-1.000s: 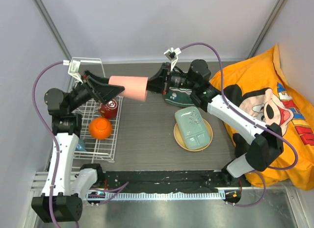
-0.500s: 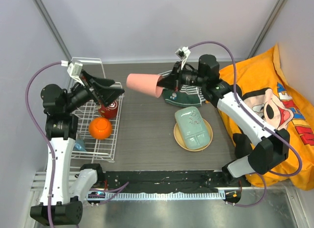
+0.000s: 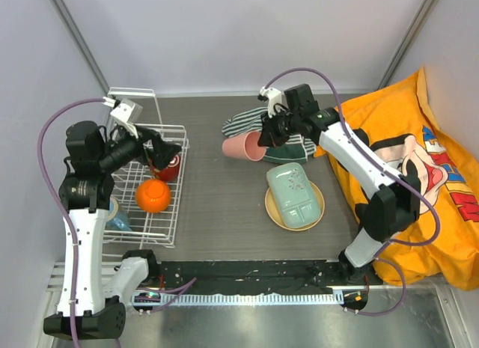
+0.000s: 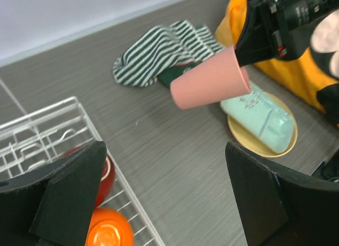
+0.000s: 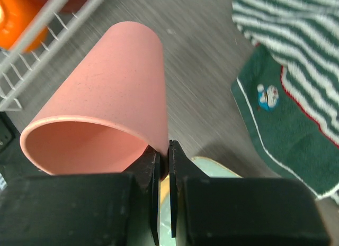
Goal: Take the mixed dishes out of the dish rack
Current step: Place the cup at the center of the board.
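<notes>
Pink cup (image 3: 241, 147) hangs tilted over the bench (image 3: 217, 202) near the striped cloth (image 3: 241, 123), rim pinched in my right hand (image 5: 163, 151). I should right it and lower to contact before releasing; my left hand (image 4: 165, 151) stands open.

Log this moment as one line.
right tool: shut on pink cup | left tool: open, over dish rack | in rack: orange mug, dark red bowl | table: green tray on tan plate
</notes>
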Available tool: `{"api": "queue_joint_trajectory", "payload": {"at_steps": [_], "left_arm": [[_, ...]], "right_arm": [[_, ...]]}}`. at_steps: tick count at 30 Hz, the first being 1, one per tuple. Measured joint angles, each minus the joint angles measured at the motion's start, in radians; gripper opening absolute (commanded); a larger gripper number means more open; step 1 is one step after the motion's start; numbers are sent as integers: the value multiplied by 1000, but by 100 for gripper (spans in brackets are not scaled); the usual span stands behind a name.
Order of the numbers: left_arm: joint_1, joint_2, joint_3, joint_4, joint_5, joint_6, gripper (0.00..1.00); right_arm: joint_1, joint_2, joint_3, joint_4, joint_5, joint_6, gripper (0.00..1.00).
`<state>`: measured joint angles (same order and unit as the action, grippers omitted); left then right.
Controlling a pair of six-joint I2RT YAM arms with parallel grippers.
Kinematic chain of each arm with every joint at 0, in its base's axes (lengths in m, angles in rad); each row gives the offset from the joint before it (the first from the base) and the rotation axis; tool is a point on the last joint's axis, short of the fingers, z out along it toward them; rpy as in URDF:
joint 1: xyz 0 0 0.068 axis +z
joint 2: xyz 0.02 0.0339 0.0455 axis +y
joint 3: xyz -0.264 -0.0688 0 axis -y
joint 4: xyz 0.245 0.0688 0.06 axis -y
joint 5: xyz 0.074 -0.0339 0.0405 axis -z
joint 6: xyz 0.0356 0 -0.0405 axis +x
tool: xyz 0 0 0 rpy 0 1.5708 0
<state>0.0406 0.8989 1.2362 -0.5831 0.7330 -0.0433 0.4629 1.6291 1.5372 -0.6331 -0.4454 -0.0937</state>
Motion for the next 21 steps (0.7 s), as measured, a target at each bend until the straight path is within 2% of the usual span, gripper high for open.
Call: {"api": "queue_joint_trajectory", "payload": {"at_steps": [9, 14, 21], "left_arm": [[0, 68, 7, -243, -139, 232, 100], [0, 69, -26, -284, -211, 289, 100], [0, 79, -65, -306, -281, 327, 99]], "right_arm": [[16, 172, 165, -254, 155, -57, 1], [58, 241, 270, -373, 224, -83, 1], [114, 332, 332, -480, 277, -115, 1]]}}
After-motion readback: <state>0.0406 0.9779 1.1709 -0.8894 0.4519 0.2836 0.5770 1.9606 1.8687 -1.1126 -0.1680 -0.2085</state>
